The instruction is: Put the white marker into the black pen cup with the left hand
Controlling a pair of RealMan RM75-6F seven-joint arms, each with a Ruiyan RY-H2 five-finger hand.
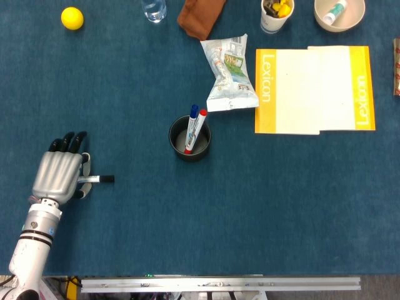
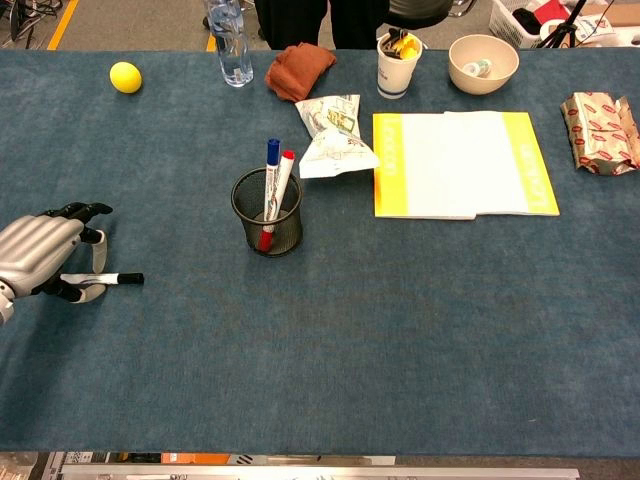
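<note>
The white marker [image 1: 95, 179] [image 2: 104, 279] with a black cap lies level on the blue table near its left edge, cap pointing right. My left hand [image 1: 58, 175] [image 2: 42, 255] is over its white end, fingers curled down. The marker's body sits pinched between the thumb and a finger, low at the table surface. The black mesh pen cup [image 1: 189, 139] [image 2: 266, 213] stands at mid-table, well to the right of the hand. It holds a blue-capped and a red-capped marker. My right hand shows in neither view.
A yellow ball [image 1: 72, 18] and a water bottle [image 2: 226, 40] sit far left at the back. A brown cloth [image 1: 200, 16], a snack bag [image 1: 229, 75], a yellow notebook [image 1: 314, 89], a paper cup [image 2: 399, 52] and a bowl [image 2: 483, 62] lie behind and right of the cup.
</note>
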